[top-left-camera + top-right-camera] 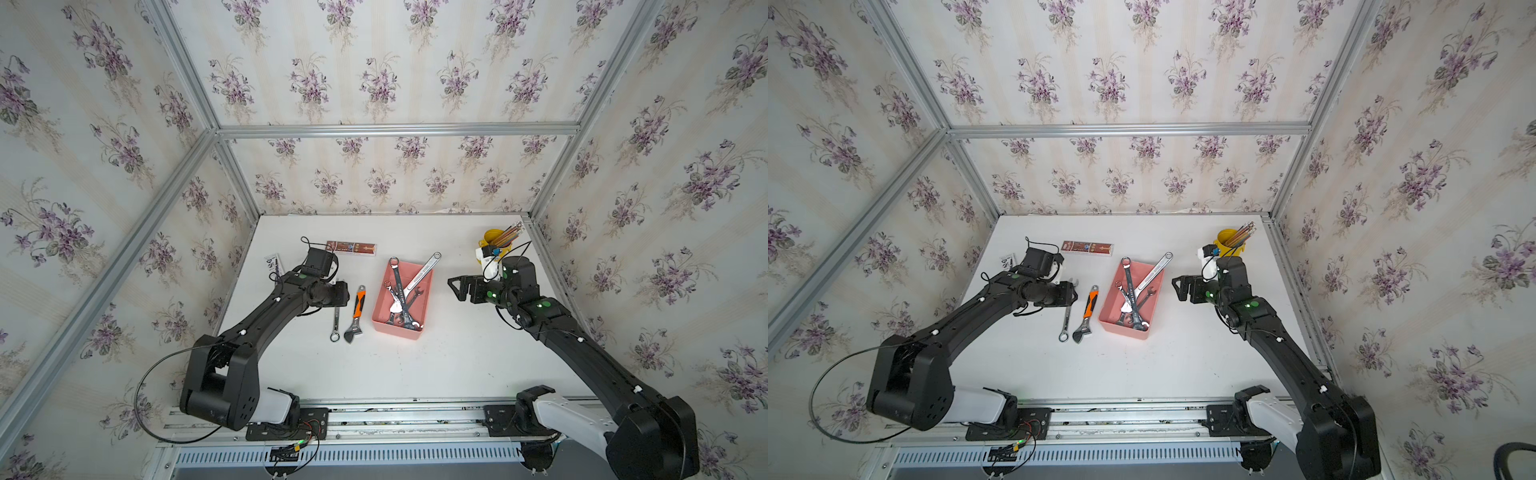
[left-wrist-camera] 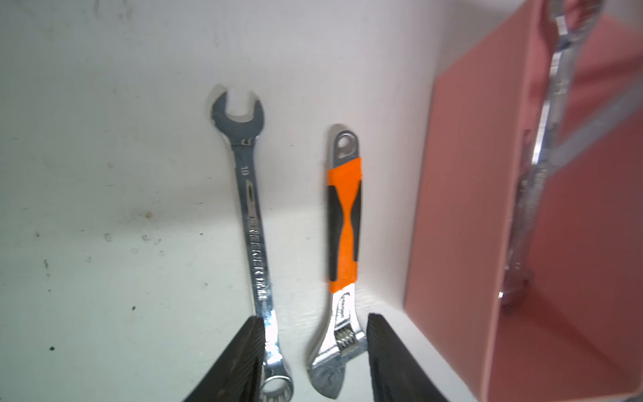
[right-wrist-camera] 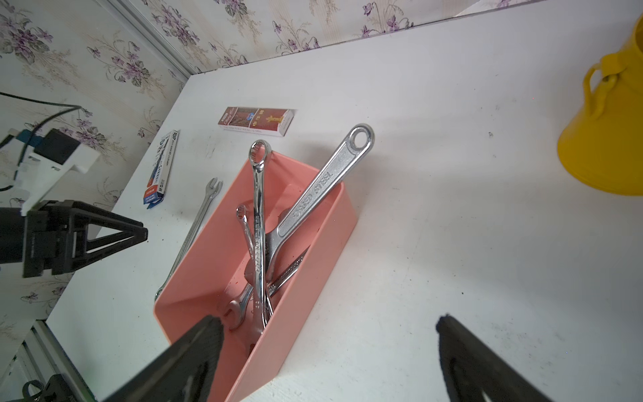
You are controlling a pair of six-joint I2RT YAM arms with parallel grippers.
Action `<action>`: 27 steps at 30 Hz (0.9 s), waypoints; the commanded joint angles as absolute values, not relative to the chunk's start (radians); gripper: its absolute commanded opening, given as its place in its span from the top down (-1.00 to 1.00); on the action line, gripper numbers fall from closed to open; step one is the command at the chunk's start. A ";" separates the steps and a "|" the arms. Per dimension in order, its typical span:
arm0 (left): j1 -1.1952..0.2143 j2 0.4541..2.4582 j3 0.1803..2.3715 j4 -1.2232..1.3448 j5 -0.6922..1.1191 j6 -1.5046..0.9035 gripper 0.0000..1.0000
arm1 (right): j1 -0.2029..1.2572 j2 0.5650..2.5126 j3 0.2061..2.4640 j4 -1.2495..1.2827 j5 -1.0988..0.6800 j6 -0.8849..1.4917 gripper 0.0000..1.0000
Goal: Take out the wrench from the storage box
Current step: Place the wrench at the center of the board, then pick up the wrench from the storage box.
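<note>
The salmon-pink storage box [image 1: 379, 299] [image 1: 1106, 305] sits mid-table and holds several wrenches. A big steel wrench [image 1: 424, 269] [image 3: 323, 181] leans out over its far corner, and a long combination wrench [image 3: 258, 215] rests on the far rim. Left of the box, a slim combination wrench [image 1: 336, 318] [image 2: 252, 215] and an orange-handled adjustable wrench [image 1: 356, 309] [image 2: 344, 222] lie flat on the table. My left gripper [image 2: 316, 323] [image 1: 337, 296] hangs over these two with its jaws apart, gripping nothing. My right gripper [image 3: 328, 323] [image 1: 455, 286] is wide open just right of the box.
A yellow cup of pencils [image 1: 496, 241] [image 3: 605, 139] stands at the back right, behind my right wrist. A red-brown flat carton [image 1: 351, 248] and a small white-and-blue carton [image 1: 272, 262] lie at the back left. Wallpapered walls close in three sides.
</note>
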State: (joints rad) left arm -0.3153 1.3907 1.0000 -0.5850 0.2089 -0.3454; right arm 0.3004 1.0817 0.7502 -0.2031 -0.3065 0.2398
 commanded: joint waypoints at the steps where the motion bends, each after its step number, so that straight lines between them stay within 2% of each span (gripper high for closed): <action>1: -0.409 1.378 1.064 -0.660 0.140 -0.440 -0.09 | 0.301 1.078 0.755 -0.201 -0.322 0.254 -0.99; 5: -0.542 1.446 1.160 -0.682 0.067 -0.511 -0.09 | 0.301 1.078 0.750 -0.196 -0.322 0.267 -0.99; 6: -0.582 1.479 1.196 -0.702 0.039 -0.515 -0.17 | 0.301 1.079 0.750 -0.196 -0.319 0.268 -0.99; 12: -0.709 1.654 1.331 -0.669 -0.030 -0.526 -0.18 | 0.301 1.070 0.749 -0.207 -0.295 0.268 -0.99; 20: -0.749 1.871 1.507 -0.652 -0.091 -0.489 -0.16 | 0.301 1.045 0.729 -0.218 -0.271 0.262 -0.99; 27: -0.746 1.976 1.563 -0.639 -0.169 -0.469 -0.12 | 0.301 1.028 0.717 -0.224 -0.252 0.261 -1.00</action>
